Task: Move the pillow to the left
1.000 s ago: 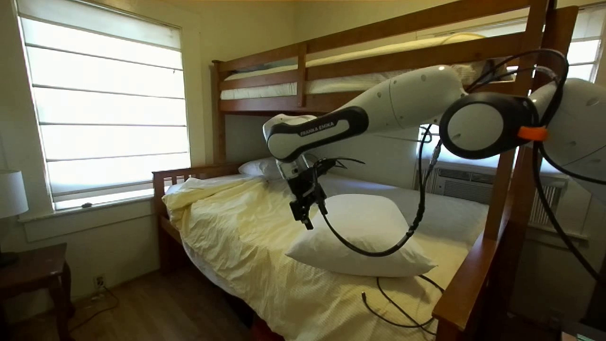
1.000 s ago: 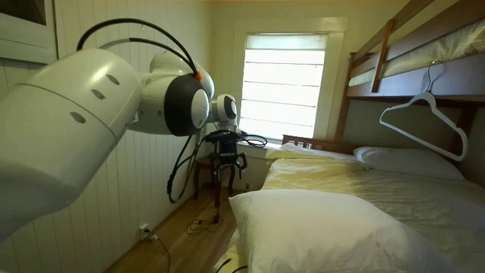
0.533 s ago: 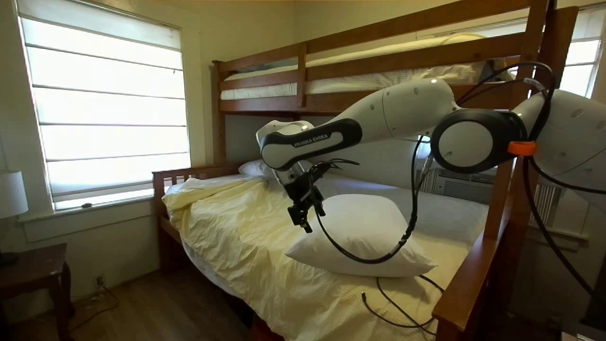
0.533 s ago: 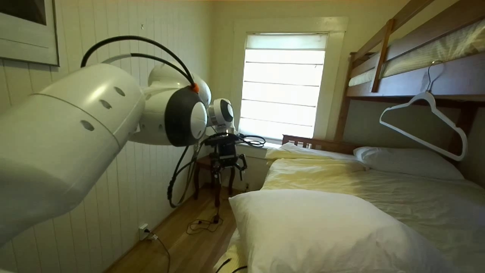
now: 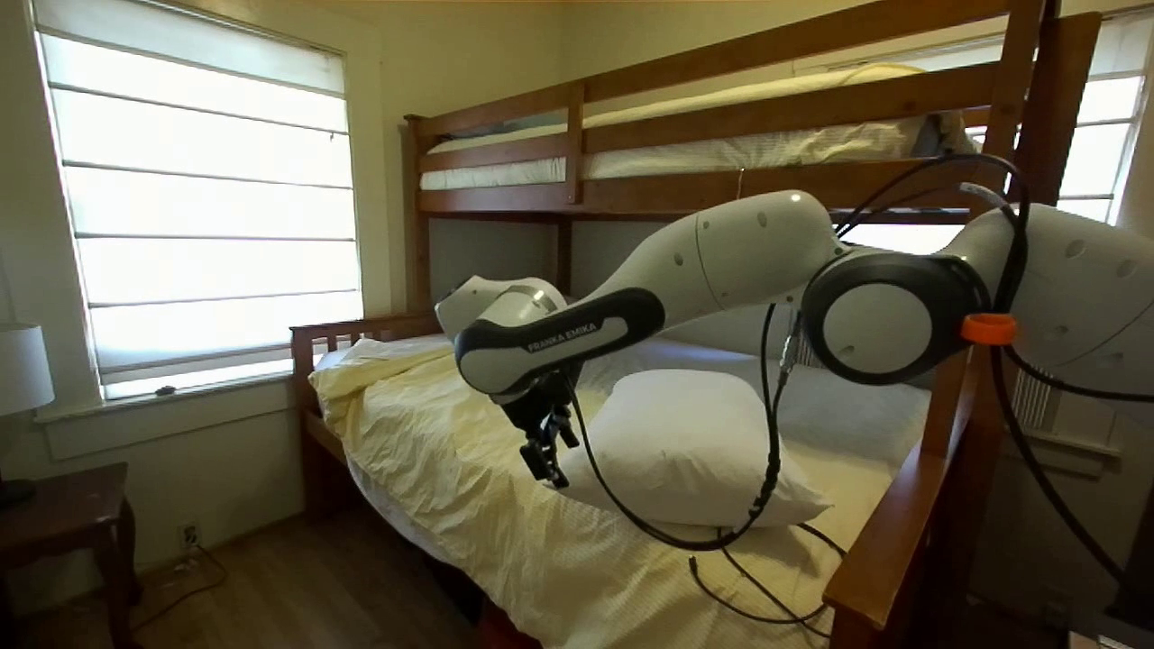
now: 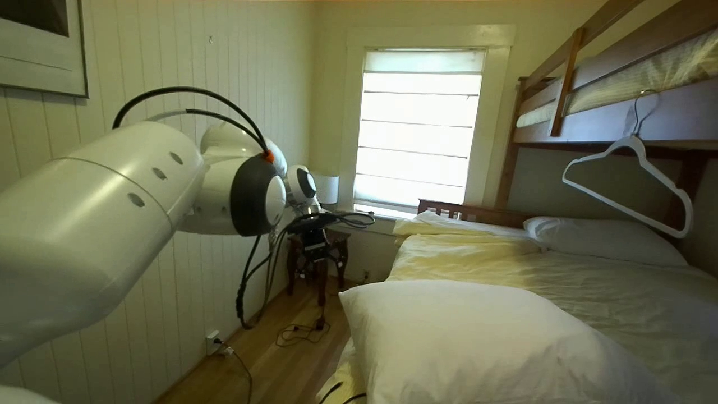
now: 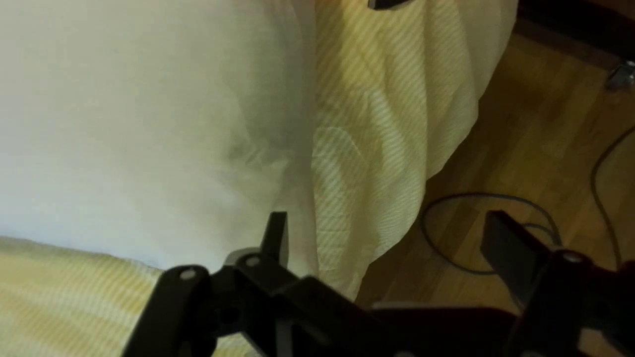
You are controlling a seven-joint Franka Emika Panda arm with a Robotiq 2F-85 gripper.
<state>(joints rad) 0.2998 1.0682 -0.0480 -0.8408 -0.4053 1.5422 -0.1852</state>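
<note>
One white pillow [image 5: 690, 437] lay on yellow bedding [image 5: 451, 442] near its draped edge; one black hand [image 7: 388, 228], spread wide, stood near the pillow's corner; one white hanger [image 6: 633, 143] hung from the upper bunk [image 6: 681, 120].

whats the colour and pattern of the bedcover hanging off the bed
The bedcover is yellow with fine, paler stripes; the wrist view shows this best.

Pillow [image 6: 482, 342]: on the lower bunk [image 5: 892, 532], before the second pillow [image 6: 606, 242]
Hanger [image 6: 634, 143]: on the upper bunk [image 6: 594, 126]
Lamp [image 5: 22, 370]: on the tabletop [image 5: 86, 487], left of the window [image 5: 212, 212]
</note>
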